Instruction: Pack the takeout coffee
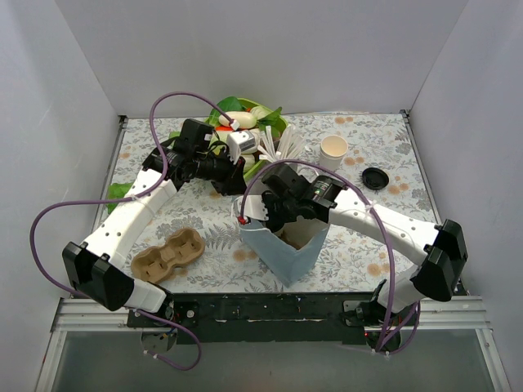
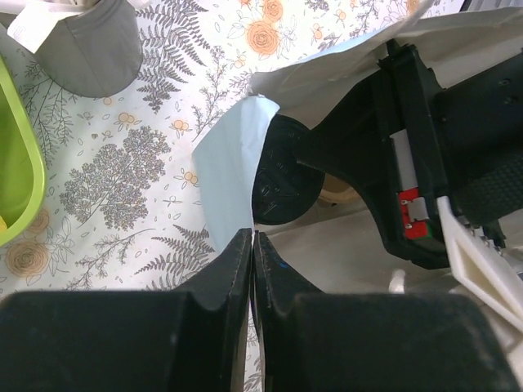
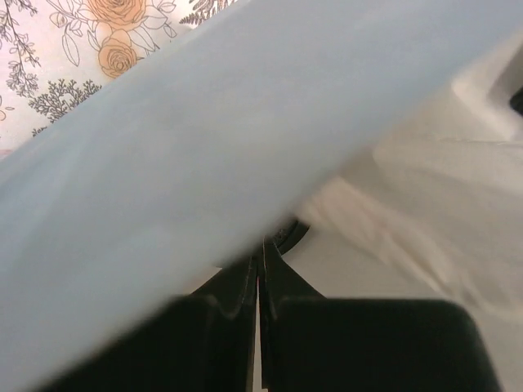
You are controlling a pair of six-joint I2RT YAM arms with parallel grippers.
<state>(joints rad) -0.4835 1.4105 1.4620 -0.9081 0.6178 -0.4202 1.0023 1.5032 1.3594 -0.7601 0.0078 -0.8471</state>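
Observation:
A pale blue paper bag [image 1: 282, 249] stands open mid-table. My left gripper [image 1: 237, 186] is shut on the bag's far rim; the blue flap [image 2: 229, 175] runs down between its fingertips [image 2: 252, 238]. My right gripper [image 1: 274, 216] reaches into the bag's mouth and is shut on the rim of a round black lid [image 2: 282, 178], whose edge shows just past my fingertips in the right wrist view [image 3: 292, 233]. A tan edge [image 2: 337, 194] shows beside the lid; what is under it is hidden. A lidless cream-white paper cup [image 1: 333, 151] stands at the back right.
A loose black lid [image 1: 375, 178] lies right of the cup. A grey metal cup [image 1: 241, 145] [image 2: 98, 45] of white straws [image 1: 282, 147] and a green bowl [image 1: 245, 110] [image 2: 16, 171] stand at the back. A cardboard cup carrier [image 1: 167, 253] lies front left.

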